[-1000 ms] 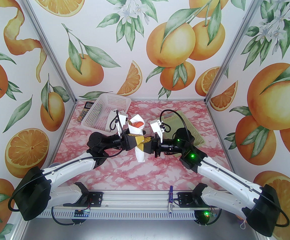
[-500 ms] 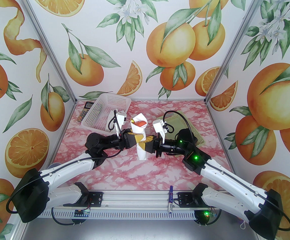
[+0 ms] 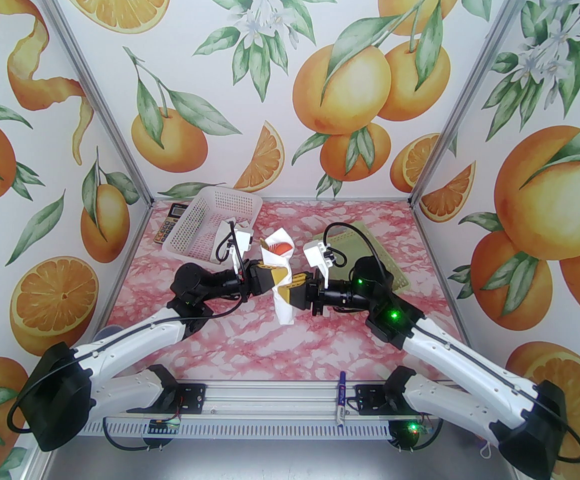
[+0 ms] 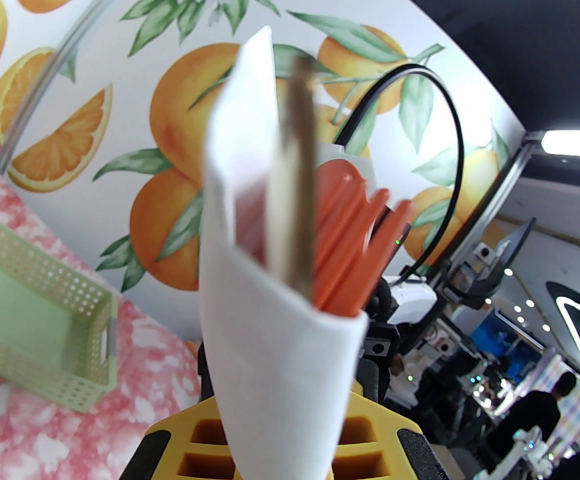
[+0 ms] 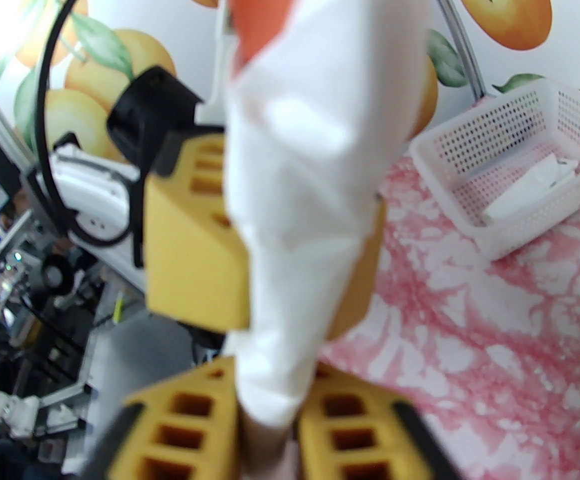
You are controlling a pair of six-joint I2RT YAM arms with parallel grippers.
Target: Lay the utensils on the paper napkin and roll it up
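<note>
While a white basket (image 3: 189, 228) sits at the far left of the pink marbled table (image 3: 249, 348), the left gripper (image 3: 272, 277) reaches in level from that side, its yellow jaws drawn narrow on the middle of the rolled paper napkin (image 3: 283, 313), held at centre. The roll's long axis stands near upright, crosswise to both arms, with the orange-red utensils (image 4: 350, 248) poking from its open top. Just right of it, the right gripper (image 3: 292, 288) flanks the lower tail from the opposite side. Blur hides whether it pinches the paper or merely brackets it. Both grippers are equally near. The utensils' handles are hidden inside the wrap, and a brownish sliver beside the heads is too blurred to name. A green basket (image 4: 39, 375) lies far right.
</note>
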